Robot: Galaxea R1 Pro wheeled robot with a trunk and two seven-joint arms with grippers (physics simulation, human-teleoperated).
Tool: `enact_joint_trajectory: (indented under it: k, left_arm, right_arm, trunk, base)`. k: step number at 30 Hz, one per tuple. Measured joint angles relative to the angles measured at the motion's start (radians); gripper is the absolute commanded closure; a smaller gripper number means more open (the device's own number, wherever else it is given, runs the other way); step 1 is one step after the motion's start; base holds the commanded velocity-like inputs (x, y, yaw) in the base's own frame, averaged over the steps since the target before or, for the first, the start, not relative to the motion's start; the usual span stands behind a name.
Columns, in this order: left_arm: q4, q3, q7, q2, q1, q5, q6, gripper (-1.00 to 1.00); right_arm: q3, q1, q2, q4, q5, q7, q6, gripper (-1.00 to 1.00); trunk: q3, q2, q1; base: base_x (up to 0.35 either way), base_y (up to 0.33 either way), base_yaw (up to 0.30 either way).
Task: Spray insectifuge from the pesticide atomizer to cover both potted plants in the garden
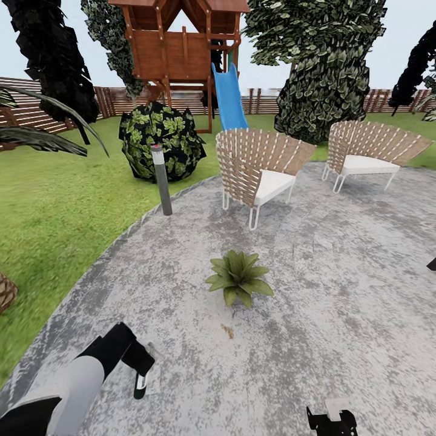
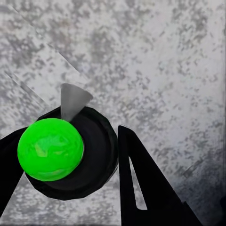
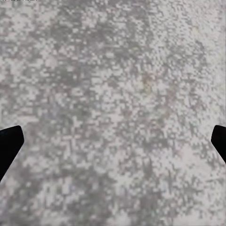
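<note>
Between the left fingers (image 2: pixel 141 183) sits the held pesticide atomizer (image 2: pixel 52 150); right fingers (image 3: pixel 9 146) spread wide.

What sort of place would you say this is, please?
Most likely a home garden: a lawn around a round stone patio, wicker chairs, and a wooden playhouse with a blue slide.

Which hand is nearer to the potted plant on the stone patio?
Left, though only by a little. The left hand, holding the pesticide atomizer, sits below-left of the potted plant in the head view. The right hand is lower still, below-right of it.
</note>
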Motion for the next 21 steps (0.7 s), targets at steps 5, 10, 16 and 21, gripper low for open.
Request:
enact_joint_trajectory:
  k: [5, 10, 16, 21]
  left_arm:
    - [0.0, -0.004, -0.009, -0.001, -0.006, -0.005, 0.033, 1.0]
    - [-0.001, -0.004, -0.009, -0.001, -0.022, -0.003, 0.088, 1.0]
    - [-0.001, -0.004, -0.009, -0.001, -0.023, -0.003, 0.091, 1.0]
    - [0.0, -0.004, -0.009, 0.0, -0.023, -0.003, 0.09, 1.0]
  right_arm:
    - [0.0, 0.0, -0.006, 0.0, 0.0, 0.0, 0.0, -1.0]
    - [0.0, 0.0, -0.006, 0.0, 0.0, 0.001, 0.0, -1.0]
    - [0.0, 0.0, -0.003, -0.001, -0.001, 0.001, 0.0, -1.0]
    - [-0.002, 0.0, -0.002, -0.002, -0.002, 0.001, 0.0, -1.0]
  trunk:
    - [0.0, 0.0, -0.001]
    - [0.0, 0.0, -0.001]
    - [0.0, 0.0, -0.001]
    - [0.0, 0.0, -0.001]
  base:
    - [0.248, 0.081, 0.0]
    - [0.331, 0.033, 0.0]
    - [0.337, 0.001, 0.0]
    - [0.337, 0.019, 0.0]
